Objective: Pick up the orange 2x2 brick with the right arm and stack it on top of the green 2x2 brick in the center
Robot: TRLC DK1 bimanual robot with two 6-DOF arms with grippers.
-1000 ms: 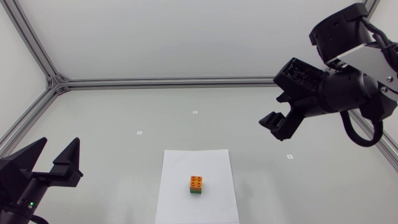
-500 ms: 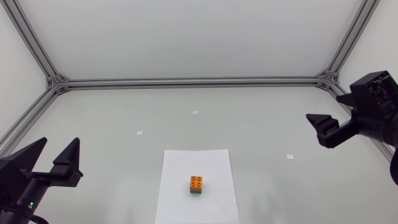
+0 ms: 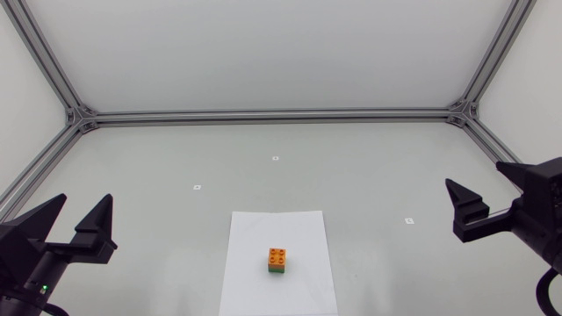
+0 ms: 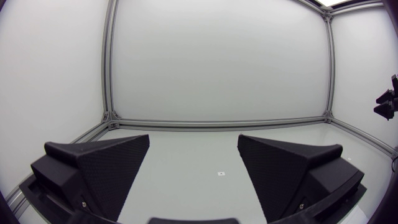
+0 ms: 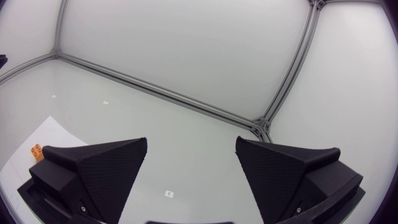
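Observation:
The orange 2x2 brick (image 3: pixel 277 256) sits on top of the green 2x2 brick (image 3: pixel 277 270), of which only a thin lower strip shows, on a white paper sheet (image 3: pixel 250 281) near the table's front centre. My right gripper (image 3: pixel 497 195) hangs open at the right edge, far from the stack, with nothing between its fingers. My left gripper (image 3: pixel 77 214) stands open at the front left, also empty. In the right wrist view the orange brick (image 5: pixel 37 151) shows beside one finger, on the paper's corner (image 5: pixel 43 134); that gripper (image 5: pixel 191 163) is open. The left wrist view shows its gripper (image 4: pixel 193 160) open over bare table.
Aluminium frame rails (image 3: pixel 263 115) run along the table's back and sides. Small white markers (image 3: pixel 275 158) dot the surface behind the paper. The other arm's fingertip (image 4: pixel 387 104) shows far off in the left wrist view.
My right arm has swung away from above the table's right middle to the right edge. The stacked bricks and the left arm have stayed put.

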